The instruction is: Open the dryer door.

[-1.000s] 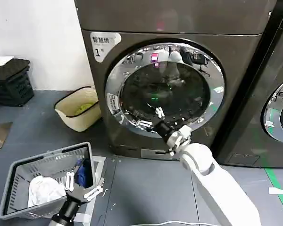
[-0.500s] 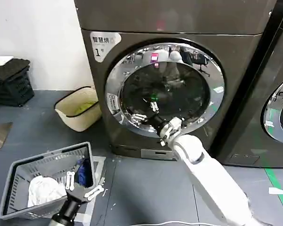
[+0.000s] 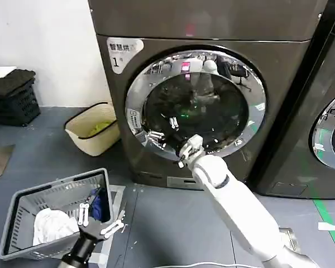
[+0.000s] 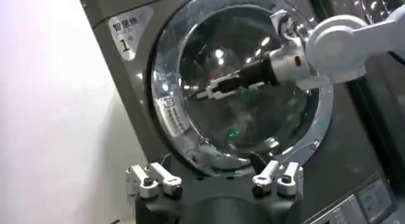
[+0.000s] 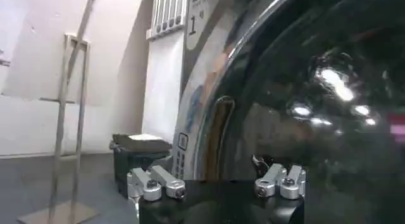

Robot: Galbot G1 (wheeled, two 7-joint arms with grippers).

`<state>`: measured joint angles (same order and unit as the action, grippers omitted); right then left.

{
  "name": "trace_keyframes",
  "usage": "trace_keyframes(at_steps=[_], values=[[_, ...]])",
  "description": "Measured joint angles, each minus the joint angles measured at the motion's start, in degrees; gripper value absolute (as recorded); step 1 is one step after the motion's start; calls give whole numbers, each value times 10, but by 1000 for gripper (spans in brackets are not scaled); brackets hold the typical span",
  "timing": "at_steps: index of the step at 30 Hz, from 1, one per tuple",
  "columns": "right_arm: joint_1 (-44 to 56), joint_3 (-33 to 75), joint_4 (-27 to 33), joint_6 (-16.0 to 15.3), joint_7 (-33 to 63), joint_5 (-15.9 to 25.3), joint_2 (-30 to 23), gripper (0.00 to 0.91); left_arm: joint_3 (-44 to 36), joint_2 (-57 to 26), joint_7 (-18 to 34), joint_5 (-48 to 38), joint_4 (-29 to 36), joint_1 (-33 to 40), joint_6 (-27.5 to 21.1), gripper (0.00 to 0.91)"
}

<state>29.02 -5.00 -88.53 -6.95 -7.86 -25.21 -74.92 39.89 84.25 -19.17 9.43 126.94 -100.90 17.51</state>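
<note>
The large round dryer door (image 3: pixel 195 106), a wide shiny chrome ring around dark tinted glass, is seen shut against the front of the dark grey-brown machine with the white "1" sticker (image 3: pixel 123 51). Its face stands upright and looks out toward the robot. On the ring's left side a small rectangular label plate (image 3: pixel 133 121) is set, and the pull point is judged to lie on that side; no hinge can be made out in these views.

The right gripper (image 3: pixel 163 128) is held in front of the lower left part of the glass, with its fingers apart and nothing clamped between them. The chrome ring lies just beyond the fingertips, down and to the left. In the left wrist view the same gripper (image 4: pixel 214 91) is seen pointing across the glass toward the label plate (image 4: pixel 171 114), close to the door's face. A short further reach leftward is judged to be needed before the rim can be hooked.

The left gripper (image 3: pixel 99 219) is parked low, well apart from the door, with its fingers spread, above a grey plastic basket (image 3: pixel 22 201) holding cloth.

The right arm is clearly the nearer one.
</note>
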Motion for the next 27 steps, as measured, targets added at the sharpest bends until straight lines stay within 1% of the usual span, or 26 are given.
trace_keyframes(at_steps=[27], values=[[-42, -31, 60, 0, -29, 1, -33, 907, 3, 0, 0, -4, 6, -4, 1, 907]])
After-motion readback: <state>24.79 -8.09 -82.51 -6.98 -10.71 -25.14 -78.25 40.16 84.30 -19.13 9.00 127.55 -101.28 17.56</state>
